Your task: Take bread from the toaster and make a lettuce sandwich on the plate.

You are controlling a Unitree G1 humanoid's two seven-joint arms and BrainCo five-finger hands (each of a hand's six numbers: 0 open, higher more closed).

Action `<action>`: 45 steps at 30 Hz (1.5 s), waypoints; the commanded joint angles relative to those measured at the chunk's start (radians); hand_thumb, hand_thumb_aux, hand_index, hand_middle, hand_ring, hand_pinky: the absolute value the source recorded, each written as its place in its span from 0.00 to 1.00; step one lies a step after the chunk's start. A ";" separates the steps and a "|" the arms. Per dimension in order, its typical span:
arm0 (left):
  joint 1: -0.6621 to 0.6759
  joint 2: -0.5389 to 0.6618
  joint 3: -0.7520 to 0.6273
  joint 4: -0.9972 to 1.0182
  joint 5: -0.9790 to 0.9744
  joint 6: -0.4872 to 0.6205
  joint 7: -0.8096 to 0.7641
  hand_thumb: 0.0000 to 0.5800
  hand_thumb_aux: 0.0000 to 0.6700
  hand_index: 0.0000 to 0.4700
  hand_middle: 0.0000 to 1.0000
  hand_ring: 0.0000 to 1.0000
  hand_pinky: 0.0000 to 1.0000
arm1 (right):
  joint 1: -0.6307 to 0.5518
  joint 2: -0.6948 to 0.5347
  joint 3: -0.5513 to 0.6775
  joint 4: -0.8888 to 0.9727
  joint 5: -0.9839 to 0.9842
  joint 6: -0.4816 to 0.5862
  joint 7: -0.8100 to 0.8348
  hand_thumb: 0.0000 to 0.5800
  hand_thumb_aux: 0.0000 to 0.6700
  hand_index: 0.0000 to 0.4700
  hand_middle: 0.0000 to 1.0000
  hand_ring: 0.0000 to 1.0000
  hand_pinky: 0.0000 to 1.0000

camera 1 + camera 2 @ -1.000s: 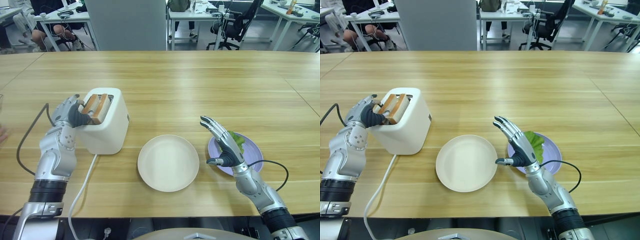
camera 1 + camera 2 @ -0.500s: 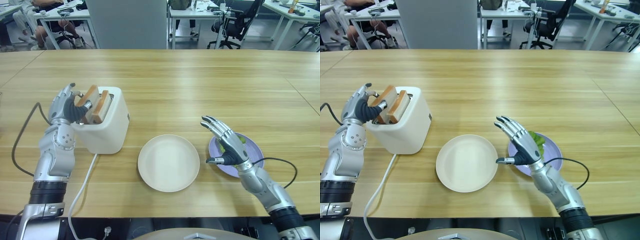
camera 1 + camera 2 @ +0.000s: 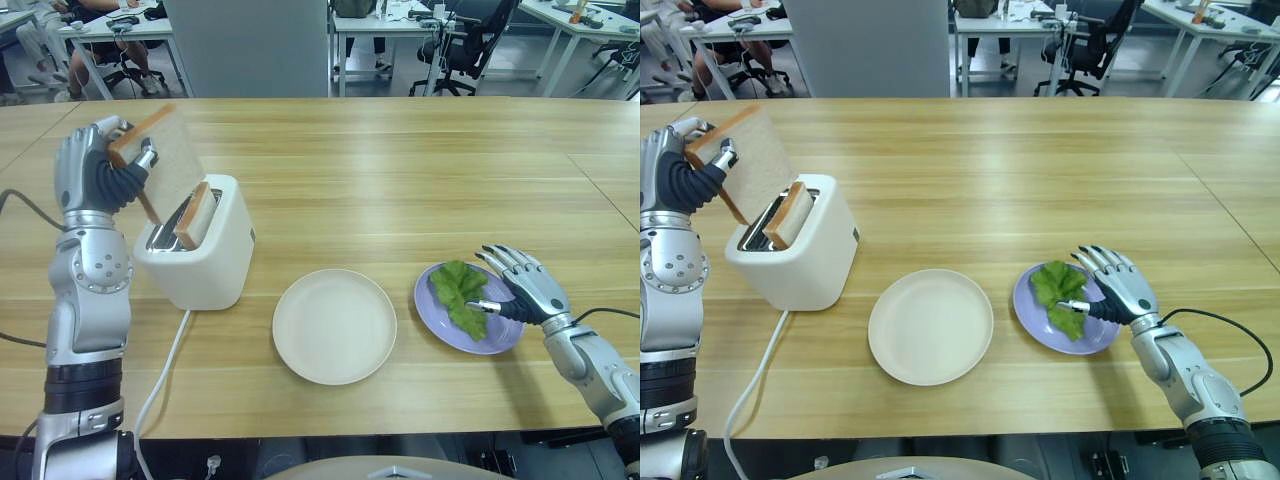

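Note:
A white toaster stands at the table's left with one bread slice still in a slot. Above it my left hand is shut on a second bread slice, lifted clear of the toaster and tilted. A cream plate lies bare in the middle. To its right a purple plate carries a lettuce leaf. My right hand rests open over the purple plate's right rim, beside the lettuce.
The toaster's white cord trails down to the table's near edge. A black cable runs by my right wrist. Office desks and chairs stand beyond the table's far edge.
My left hand has pulled one bread slice up out of the toaster and raised it. My right hand has drawn back to the right, uncovering the lettuce. The camera has shifted slightly.

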State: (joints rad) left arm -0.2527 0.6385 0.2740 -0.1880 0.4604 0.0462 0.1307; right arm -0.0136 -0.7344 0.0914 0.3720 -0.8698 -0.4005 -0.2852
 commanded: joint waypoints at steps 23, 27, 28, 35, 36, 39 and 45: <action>0.278 -0.235 -0.421 -0.167 -0.185 0.023 -0.409 1.00 1.00 0.98 1.00 1.00 1.00 | -0.107 -0.025 0.202 0.200 -0.010 0.018 -0.115 1.00 1.00 0.98 0.00 0.00 0.00; 0.267 -0.254 -0.501 -0.011 -0.183 0.022 -0.461 1.00 1.00 0.98 1.00 1.00 1.00 | -0.089 -0.041 0.176 0.131 0.014 0.000 -0.160 1.00 1.00 0.98 0.00 0.00 0.00; 0.258 -0.253 -0.523 0.037 -0.167 0.021 -0.469 1.00 1.00 0.98 1.00 1.00 1.00 | -0.083 -0.045 0.168 0.109 0.017 -0.004 -0.171 1.00 1.00 0.98 0.00 0.00 0.00; 0.167 -0.196 -0.700 0.327 0.061 -0.035 -0.445 0.76 0.51 0.50 1.00 1.00 1.00 | -0.040 -0.064 0.113 -0.058 0.035 -0.034 -0.205 1.00 1.00 0.98 0.00 0.00 0.00; 0.148 -0.186 -0.723 0.356 0.114 -0.040 -0.418 0.11 0.06 0.06 1.00 1.00 1.00 | -0.034 -0.064 0.108 -0.083 0.036 -0.039 -0.205 1.00 1.00 0.98 0.00 0.00 0.00; 0.104 -0.166 -0.763 0.395 0.232 -0.042 -0.347 0.00 0.00 0.00 0.70 0.70 0.70 | -0.023 -0.060 0.095 -0.156 0.040 -0.049 -0.193 1.00 1.00 0.98 0.00 0.00 0.00; 0.073 -0.148 -0.766 0.330 0.374 -0.028 -0.248 0.00 0.00 0.00 0.00 0.00 0.00 | -0.025 -0.043 0.081 -0.262 0.053 -0.065 -0.148 1.00 1.00 0.98 0.00 0.00 0.00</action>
State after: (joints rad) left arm -0.1754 0.4810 -0.4902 0.1694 0.7847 0.0033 -0.1409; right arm -0.0355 -0.7872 0.1830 0.1431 -0.8281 -0.4564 -0.4579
